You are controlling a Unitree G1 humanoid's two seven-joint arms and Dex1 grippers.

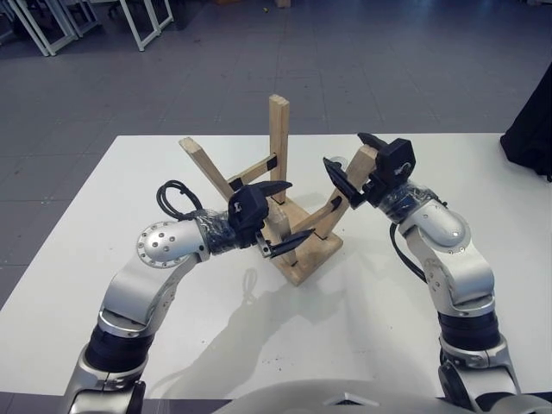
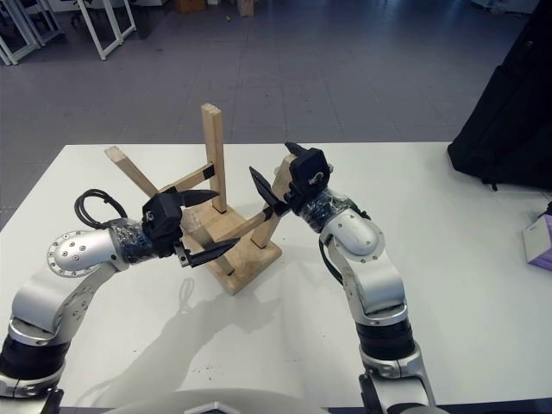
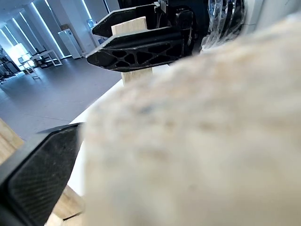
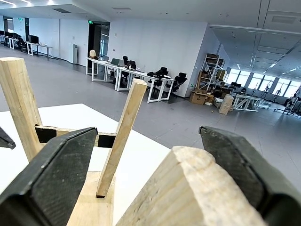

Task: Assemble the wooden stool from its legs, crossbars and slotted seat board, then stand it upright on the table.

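The wooden stool lies upside down on the white table (image 1: 103,198), its seat board (image 1: 309,256) flat and its legs pointing up. One leg (image 1: 279,138) stands straight; another (image 1: 202,166) leans out to the left, joined by a dark-ended crossbar (image 1: 253,170). My left gripper (image 1: 283,216) is open, its fingers (image 3: 141,44) astride the top end of the near leg. My right gripper (image 1: 355,162) is open around the top end of the right leg (image 4: 188,188), with a gap at each finger (image 4: 51,174).
A black bag (image 2: 509,112) stands on the floor off the table's far right corner. A small purple box (image 2: 539,241) sits at the right edge. Bare tabletop lies to the left, the right and in front of the stool.
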